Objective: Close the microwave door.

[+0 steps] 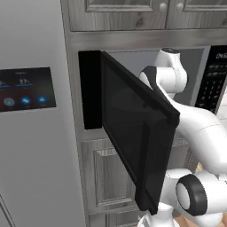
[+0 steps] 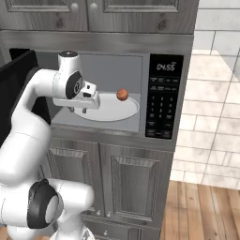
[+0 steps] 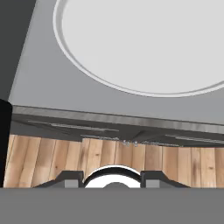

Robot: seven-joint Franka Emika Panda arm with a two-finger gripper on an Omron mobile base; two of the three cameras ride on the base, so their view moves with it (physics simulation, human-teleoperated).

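The microwave door (image 1: 133, 128) swings wide open, upright, left of the end effector (image 2: 84, 108); its grip state is unclear.

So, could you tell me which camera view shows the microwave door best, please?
The left base view: the microwave door stands wide open, its whole panel facing the camera. The right base view catches just its edge at far left; the hand view, a dark sliver.

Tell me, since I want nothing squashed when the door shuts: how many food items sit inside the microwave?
1: a small brown round item on the turntable plate, toward its back right. The arm hides the plate's left part.
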